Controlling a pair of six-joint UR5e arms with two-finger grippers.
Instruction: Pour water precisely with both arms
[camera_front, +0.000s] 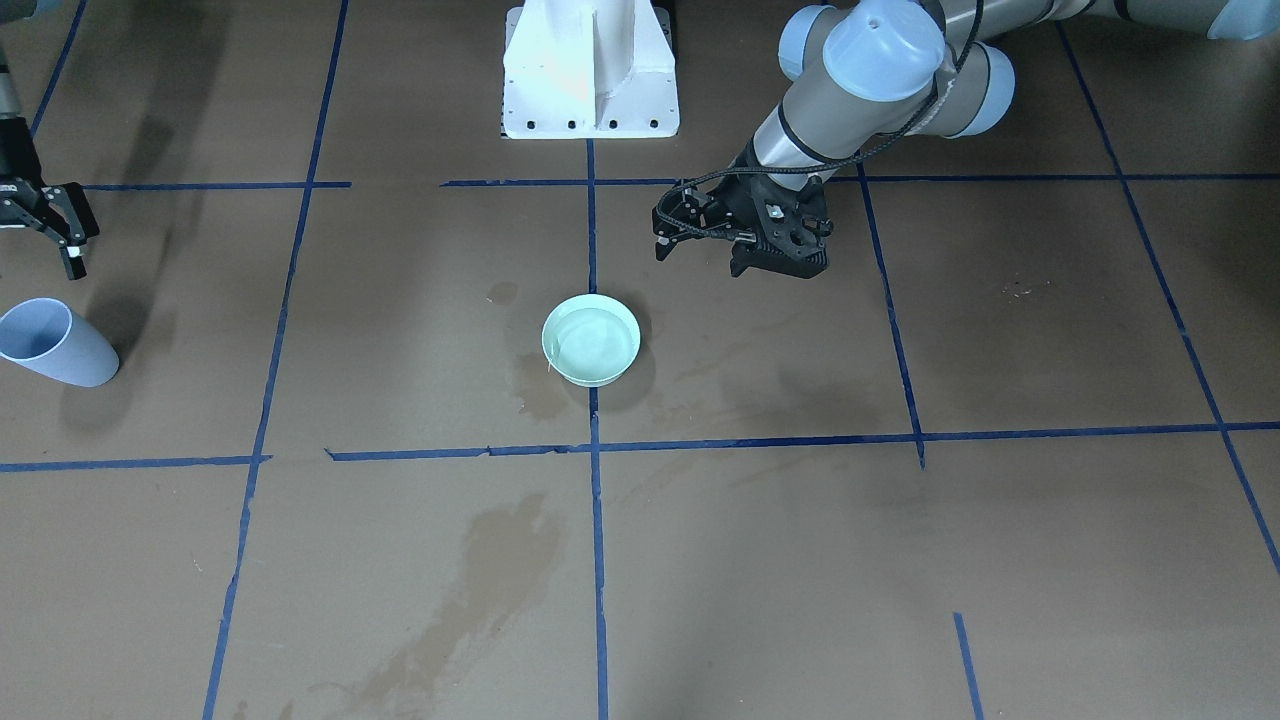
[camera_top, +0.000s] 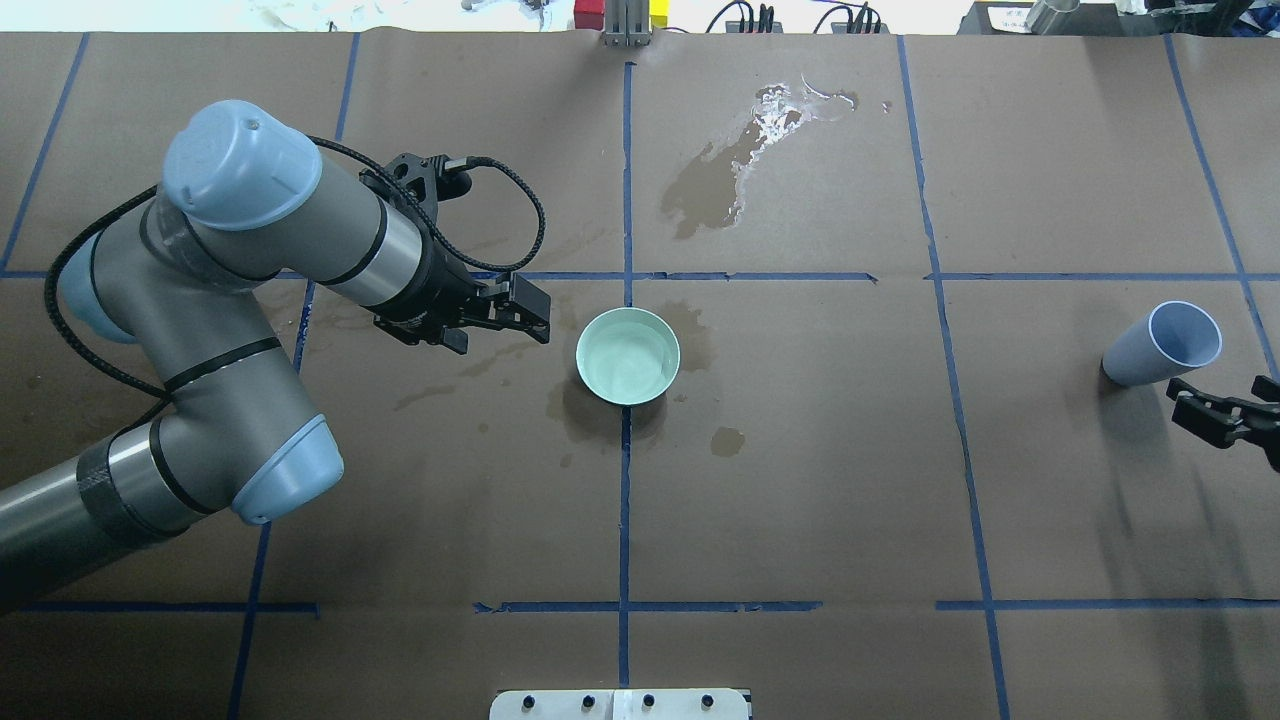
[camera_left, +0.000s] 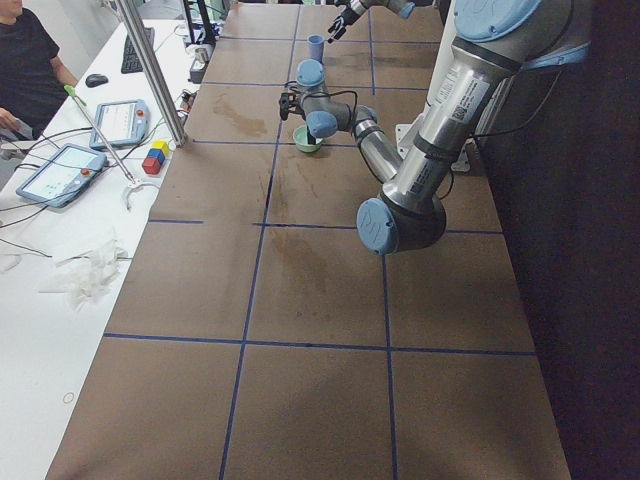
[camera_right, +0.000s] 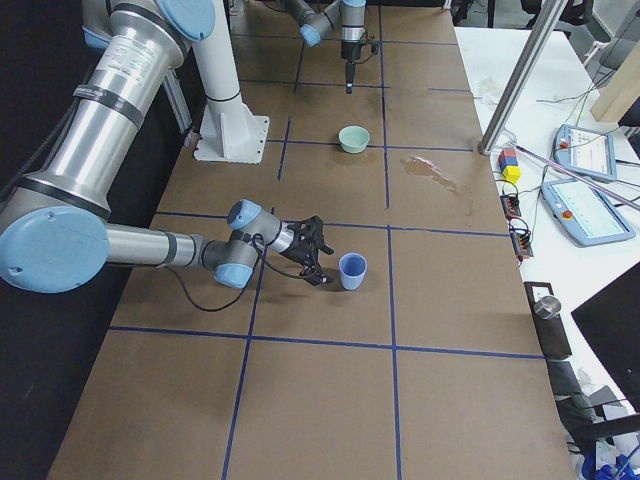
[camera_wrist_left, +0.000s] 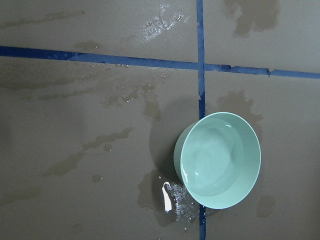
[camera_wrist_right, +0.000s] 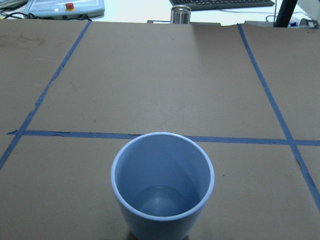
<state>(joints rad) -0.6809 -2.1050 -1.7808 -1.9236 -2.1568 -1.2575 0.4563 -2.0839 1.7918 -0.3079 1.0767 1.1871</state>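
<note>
— Where do we stand? Let us start with what is nearest us.
— Nearest is the right claw (camera_top: 1195, 405), low at the right edge of the surface (camera_top: 800, 480). Its fingers are spread and it pinches nothing.
— And the cup?
— The cup (camera_top: 1150, 352) stands upright just beyond that claw, apart from it as far as we can see. From the right wrist we look straight into it, but we cannot tell whether any liquid is left at the bottom.
— So where is the water?
— The water (camera_top: 632, 360) lies in the bowl (camera_top: 581, 352), at the middle of the surface where the tape lines cross. From the left wrist we see pale glints on it.
— And the left claw?
— The left claw (camera_top: 530, 312) hovers just beside the bowl, on its left, not touching it. Its fingers are spread too, and they are empty.
— Then we judge the pour done?
— We do. There is water in the bowl, the cup is set down and both claws are free. Little seems left but drawing the claws back, unless another pour is wanted.
— Was it done precisely?
— We doubt it. Wet patches (camera_top: 585, 415) ring the bowl, and farther off a shiny puddle (camera_top: 722, 180) spreads near the far edge.
</note>
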